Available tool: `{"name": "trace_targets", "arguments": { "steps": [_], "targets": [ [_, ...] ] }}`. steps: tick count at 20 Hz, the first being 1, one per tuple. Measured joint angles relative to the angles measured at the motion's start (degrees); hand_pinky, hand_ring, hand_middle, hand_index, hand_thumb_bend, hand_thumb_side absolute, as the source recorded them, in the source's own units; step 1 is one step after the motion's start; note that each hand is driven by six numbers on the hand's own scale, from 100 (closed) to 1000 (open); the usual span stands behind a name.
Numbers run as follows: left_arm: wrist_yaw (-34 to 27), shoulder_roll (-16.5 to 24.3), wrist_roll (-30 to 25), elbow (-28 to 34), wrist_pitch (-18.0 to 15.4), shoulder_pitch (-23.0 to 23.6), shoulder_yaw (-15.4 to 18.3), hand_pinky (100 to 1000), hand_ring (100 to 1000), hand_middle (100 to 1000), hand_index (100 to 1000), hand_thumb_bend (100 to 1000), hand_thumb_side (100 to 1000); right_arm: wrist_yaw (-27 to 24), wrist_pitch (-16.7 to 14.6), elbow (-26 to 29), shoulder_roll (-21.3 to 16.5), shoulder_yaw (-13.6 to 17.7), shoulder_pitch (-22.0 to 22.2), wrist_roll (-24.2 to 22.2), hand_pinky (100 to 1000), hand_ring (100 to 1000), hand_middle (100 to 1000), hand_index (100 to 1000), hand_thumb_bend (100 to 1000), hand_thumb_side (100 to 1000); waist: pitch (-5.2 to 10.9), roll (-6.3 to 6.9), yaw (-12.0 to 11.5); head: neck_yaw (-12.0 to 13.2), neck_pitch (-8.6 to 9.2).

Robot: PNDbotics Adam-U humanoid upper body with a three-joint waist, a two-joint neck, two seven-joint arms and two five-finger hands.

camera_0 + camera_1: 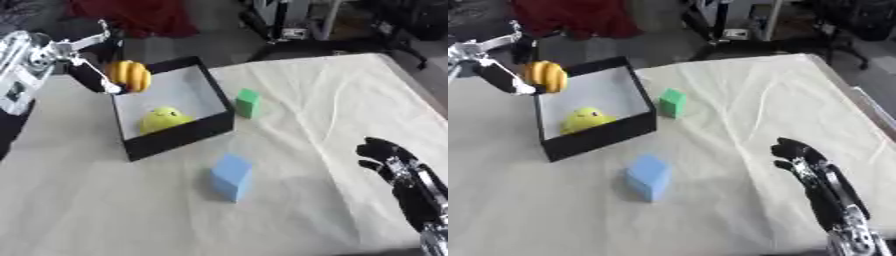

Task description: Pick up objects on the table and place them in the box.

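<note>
A black box (178, 134) with a pale floor stands at the left of the cloth-covered table. Inside it lies a yellow rounded object (164, 119). My left hand (94, 70) hovers over the box's far-left corner, shut on a yellow-orange ridged object (129, 75). A green block (248, 103) stands just right of the box. A light blue block (232, 177) sits in front of the box, nearer to me. My right hand (798, 155) hovers at the lower right with fingers spread, holding nothing.
The cream cloth (332, 110) covers the table, with its right edge (868, 110) running diagonally. Chairs, equipment legs and a red cloth (131, 17) lie on the floor beyond the far edge.
</note>
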State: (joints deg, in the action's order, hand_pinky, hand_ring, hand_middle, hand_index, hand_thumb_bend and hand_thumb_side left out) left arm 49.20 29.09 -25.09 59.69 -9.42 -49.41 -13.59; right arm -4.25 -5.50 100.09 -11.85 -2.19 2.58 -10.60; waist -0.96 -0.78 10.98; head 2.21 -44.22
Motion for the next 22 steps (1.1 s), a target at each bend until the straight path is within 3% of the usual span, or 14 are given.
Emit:
{"name": "trace_targets", "arguments": {
  "steps": [3, 4, 8, 10, 12, 16, 22],
  "targets": [
    [4.75, -3.69, 3.92, -6.73, -0.26, -0.69, 1.38, 578, 427, 388, 550, 588, 282, -0.05, 0.02, -0.01, 0.01, -0.12, 0.0, -0.15, 833, 844, 728, 825, 100, 743, 0.0, 0.0, 0.1, -0.07, 0.0],
    [5.8, -4.21, 4.87, -8.12, -0.53, -0.71, 1.68, 621, 489, 465, 633, 760, 373, -0.05, 0.02, -0.01, 0.01, -0.17, 0.0, -0.19, 834, 844, 728, 825, 100, 743, 0.0, 0.0, 0.1, -0.08, 0.0],
    [9.04, -6.8, 8.2, -11.95, 0.18, -1.31, 4.49, 730, 680, 673, 837, 990, 472, -0.08, 0.04, -0.02, 0.17, -0.3, 0.0, -0.3, 834, 844, 728, 825, 100, 744, 0.0, -0.02, 0.46, -0.51, 0.0],
    [10.83, -8.16, 10.06, -12.89, 1.7, -1.35, 5.83, 741, 699, 701, 859, 1000, 503, -0.09, 0.06, -0.02, 0.22, -0.3, 0.0, -0.35, 834, 844, 728, 825, 100, 743, 0.0, -0.04, 0.46, -0.56, 0.0],
    [12.29, -8.97, 12.04, -13.37, 3.52, -1.35, 6.31, 775, 748, 773, 901, 1000, 622, -0.09, 0.06, -0.03, 0.37, -0.3, 0.0, -0.36, 834, 844, 728, 825, 100, 744, 0.0, -0.04, 0.44, -0.57, 0.0],
    [12.12, -9.17, 15.97, -12.2, 6.75, -0.96, 6.46, 764, 739, 765, 885, 1000, 619, -0.09, 0.05, -0.05, 0.5, -0.29, 0.0, -0.35, 834, 844, 727, 825, 100, 742, 0.0, -0.04, 0.09, -0.62, 0.0],
    [7.13, -5.76, 21.83, -4.09, 3.77, 1.99, 8.65, 717, 653, 675, 840, 924, 640, -0.07, -0.27, 0.07, -0.51, 0.43, -0.47, 0.39, 834, 845, 728, 830, 100, 695, 0.0, -0.04, -0.82, -1.0, 0.0]
  ]
}}
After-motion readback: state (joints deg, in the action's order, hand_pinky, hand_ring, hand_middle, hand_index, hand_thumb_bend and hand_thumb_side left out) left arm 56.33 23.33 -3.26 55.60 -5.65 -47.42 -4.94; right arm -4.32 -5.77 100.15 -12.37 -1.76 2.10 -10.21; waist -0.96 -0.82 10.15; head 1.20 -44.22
